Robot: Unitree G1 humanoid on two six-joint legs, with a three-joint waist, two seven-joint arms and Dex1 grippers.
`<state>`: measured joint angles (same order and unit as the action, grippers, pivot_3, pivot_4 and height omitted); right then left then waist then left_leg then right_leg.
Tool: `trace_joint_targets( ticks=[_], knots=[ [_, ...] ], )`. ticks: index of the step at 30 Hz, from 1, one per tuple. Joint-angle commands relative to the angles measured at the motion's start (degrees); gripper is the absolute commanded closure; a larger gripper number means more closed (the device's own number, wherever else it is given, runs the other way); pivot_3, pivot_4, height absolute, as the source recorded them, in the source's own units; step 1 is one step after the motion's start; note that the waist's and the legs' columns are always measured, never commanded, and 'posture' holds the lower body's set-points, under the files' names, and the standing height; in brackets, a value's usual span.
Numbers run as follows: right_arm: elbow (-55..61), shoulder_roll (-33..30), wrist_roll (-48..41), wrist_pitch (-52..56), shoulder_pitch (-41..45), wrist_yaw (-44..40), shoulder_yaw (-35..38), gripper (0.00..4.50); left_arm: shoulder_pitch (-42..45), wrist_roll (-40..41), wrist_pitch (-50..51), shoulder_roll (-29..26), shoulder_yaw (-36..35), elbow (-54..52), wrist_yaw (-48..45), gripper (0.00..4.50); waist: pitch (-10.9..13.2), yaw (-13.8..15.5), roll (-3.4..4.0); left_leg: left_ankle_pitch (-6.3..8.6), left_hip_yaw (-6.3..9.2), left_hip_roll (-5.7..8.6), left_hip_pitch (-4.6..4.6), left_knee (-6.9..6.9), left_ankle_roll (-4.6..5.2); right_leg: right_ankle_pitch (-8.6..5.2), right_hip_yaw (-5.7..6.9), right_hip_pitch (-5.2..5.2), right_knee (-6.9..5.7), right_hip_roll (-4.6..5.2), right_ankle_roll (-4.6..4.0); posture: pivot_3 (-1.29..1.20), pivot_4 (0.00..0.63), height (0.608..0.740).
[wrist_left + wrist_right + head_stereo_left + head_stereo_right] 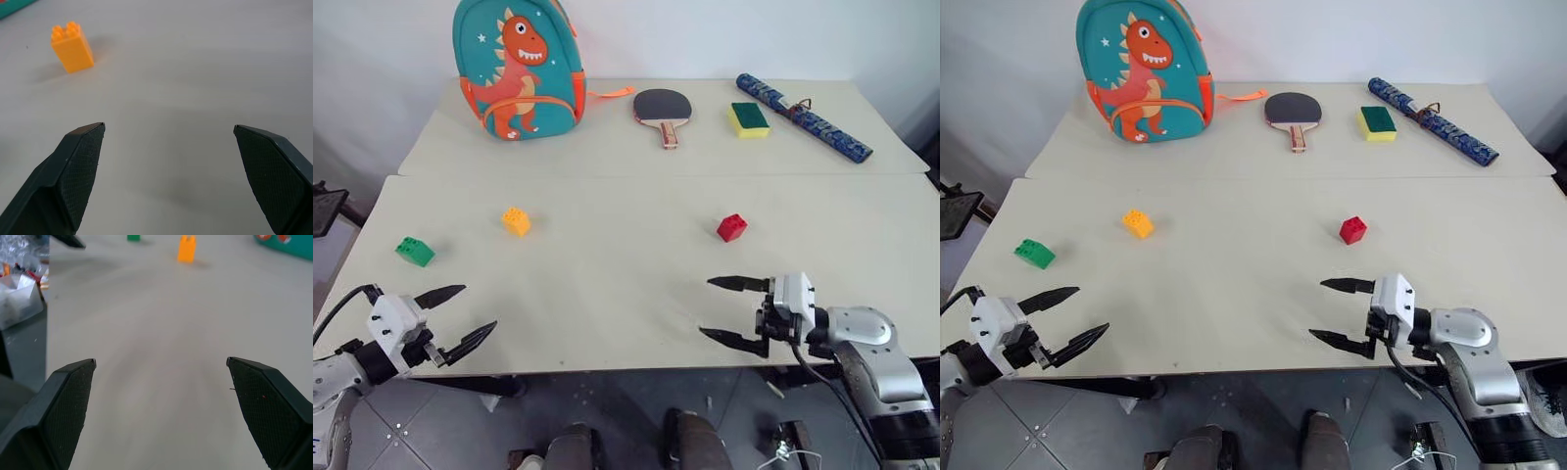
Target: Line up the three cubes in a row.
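Cubes lie scattered on the worktop [607, 294]: green cube [415, 251] and orange cube [516, 220] just beyond the left gripper [457, 318], red cube [731, 227] just beyond the right gripper [724, 311]. Both sets of jaws stand wide apart, empty; each arm seems nearest its own side's cubes.

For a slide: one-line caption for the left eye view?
Both grippers, left and right, open, with green cube, yellow-orange cube and red cube scattered.

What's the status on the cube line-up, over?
Left hand and right hand open, empty, near table edge. Green cube, yellow-orange cube, red cube scattered, untouched. Nothing between them.
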<state>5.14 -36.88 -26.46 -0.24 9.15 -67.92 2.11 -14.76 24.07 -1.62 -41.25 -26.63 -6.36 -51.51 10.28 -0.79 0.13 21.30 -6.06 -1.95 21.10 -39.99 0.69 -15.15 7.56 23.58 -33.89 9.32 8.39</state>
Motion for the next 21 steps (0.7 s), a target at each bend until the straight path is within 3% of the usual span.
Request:
trace_joint_targets(
  ticks=[1,4,8,13,16,21],
  knots=[
    [2.6,0.5,-0.8,0.0,0.1,0.5,0.3,0.01,-0.5,0.2,-0.1,0.3,0.1,-2.2,-0.1,0.00,0.0,0.1,0.00,0.00,0.00,0.00,0.00,0.00,0.00,0.00,0.00,0.00,0.01,0.00,0.00,0.00,0.150,0.740],
    [3.2,1.2,-0.9,-0.4,-1.1,2.9,2.2,0.01,1.7,3.4,4.0,1.4,1.2,-5.2,1.6,0.00,0.0,1.0,-0.01,0.00,0.03,0.00,0.02,-0.03,0.01,0.00,0.00,-0.01,0.01,0.00,0.00,0.00,0.150,0.740],
    [4.4,2.0,-3.1,2.5,-4.2,12.3,11.0,0.01,6.6,7.1,9.1,2.8,6.1,-12.1,2.2,0.00,0.0,1.9,-0.01,0.00,0.04,0.05,0.05,-0.12,0.02,0.01,-0.03,-0.04,-0.01,0.05,0.02,0.00,0.150,0.740],
    [-1.3,3.7,-0.1,-0.6,-11.8,24.4,24.4,0.01,13.5,1.5,9.2,4.6,17.2,-13.2,1.5,0.00,0.0,2.3,0.00,0.00,0.06,0.09,0.01,-0.07,0.02,0.03,0.00,-0.08,-0.04,0.05,0.05,0.00,0.150,0.740],
    [-4.6,4.3,1.8,-1.7,-13.2,27.5,26.1,0.01,17.0,0.7,11.1,6.3,19.6,-10.5,3.7,0.00,-0.1,1.7,0.05,0.00,-0.05,0.09,-0.03,-0.03,0.01,0.03,-0.03,-0.07,-0.01,0.01,0.05,0.00,0.150,0.740],
    [-3.7,4.9,2.9,0.7,-10.6,29.6,23.1,0.01,19.8,1.9,12.0,6.8,20.3,-8.5,1.9,0.00,-0.1,-0.3,0.09,-0.04,-0.23,0.04,-0.19,-0.04,0.02,0.02,-0.27,-0.07,-0.08,-0.03,0.03,0.00,0.150,0.740]
  ],
)
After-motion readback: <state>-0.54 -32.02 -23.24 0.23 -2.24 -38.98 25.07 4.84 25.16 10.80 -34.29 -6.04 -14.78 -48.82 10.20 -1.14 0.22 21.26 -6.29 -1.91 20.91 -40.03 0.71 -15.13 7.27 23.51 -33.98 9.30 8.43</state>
